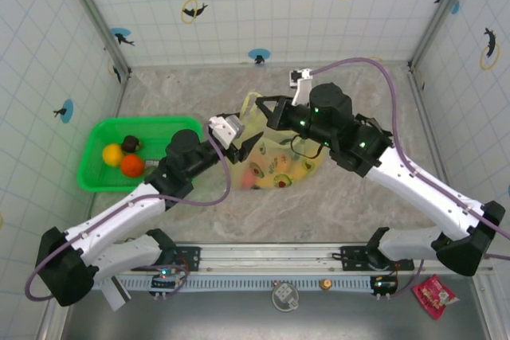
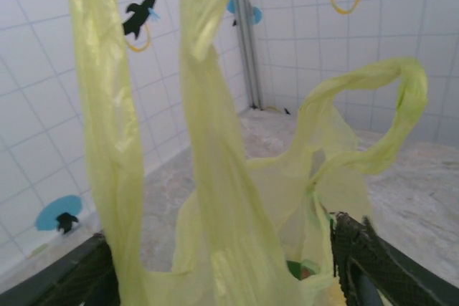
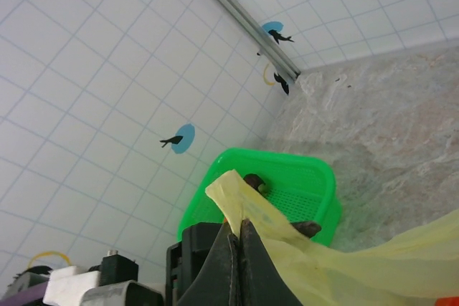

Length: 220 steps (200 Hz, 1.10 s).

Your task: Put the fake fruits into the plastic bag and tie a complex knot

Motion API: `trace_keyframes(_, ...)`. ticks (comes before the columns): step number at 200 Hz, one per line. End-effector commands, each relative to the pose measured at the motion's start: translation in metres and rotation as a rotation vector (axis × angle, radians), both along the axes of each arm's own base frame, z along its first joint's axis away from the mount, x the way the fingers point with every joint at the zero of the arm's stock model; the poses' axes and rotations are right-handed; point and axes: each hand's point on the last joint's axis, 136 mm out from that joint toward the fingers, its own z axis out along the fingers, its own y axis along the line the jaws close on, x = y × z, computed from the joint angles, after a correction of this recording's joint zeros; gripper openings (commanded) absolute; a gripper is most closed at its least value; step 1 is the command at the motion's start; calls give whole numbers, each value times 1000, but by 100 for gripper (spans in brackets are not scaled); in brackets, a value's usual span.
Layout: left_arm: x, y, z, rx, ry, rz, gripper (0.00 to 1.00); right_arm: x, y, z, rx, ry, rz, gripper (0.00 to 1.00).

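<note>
We pinch the plastic bag (image 3: 373,263) with our right gripper (image 3: 239,238), left gripper (image 2: 222,274) released; three fake fruits (image 1: 131,165) sit in the basket (image 1: 171,127), no knot yet

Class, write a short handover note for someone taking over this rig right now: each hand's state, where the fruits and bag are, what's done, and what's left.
Left hand: open, fingers either side of a raised bag handle, not gripping.
Right hand: shut on a handle of the plastic bag, holding it up.
Things: several fake fruits sit inside the bag; a yellow fruit, an orange fruit and a dark brown fruit lie in the green basket.
Done: some fruits bagged.
Left: bag the three basket fruits, then tie the handles; no knot yet.
</note>
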Motion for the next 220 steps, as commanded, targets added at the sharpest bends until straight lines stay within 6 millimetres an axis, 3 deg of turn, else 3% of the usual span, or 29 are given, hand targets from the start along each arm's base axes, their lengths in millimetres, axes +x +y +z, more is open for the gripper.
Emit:
trace_keyframes(1, 12, 5, 13, -32, -54, 80, 63, 5, -7, 14, 53, 49, -126, 0)
trace_keyframes(22, 21, 4, 12, -51, -38, 140, 61, -1, -12, 16, 93, 84, -208, 0)
trace_keyframes(59, 19, -14, 7, -52, -53, 145, 64, -10, -8, 19, 132, 104, -264, 0)
trace_keyframes(67, 20, -14, 7, -49, -57, 172, 59, -11, -8, 20, 143, 108, -272, 0)
trace_keyframes(93, 30, 0, 4, -74, -51, 307, 27, -8, -16, 18, 164, 117, -328, 0)
trace_keyframes(106, 30, 3, 1, -84, -43, 325, 20, -7, -21, 17, 180, 119, -355, 0)
trace_keyframes(160, 15, -3, -9, -101, -35, 239, 15, -6, -25, 16, 196, 112, -370, 0)
trace_keyframes(186, 4, -15, -12, -86, -39, 144, 1, -1, -37, 15, 170, 79, -401, 0)
trace_keyframes(220, -3, -21, -14, -94, -24, 39, 0, 14, -53, -10, 188, 121, -381, 0)
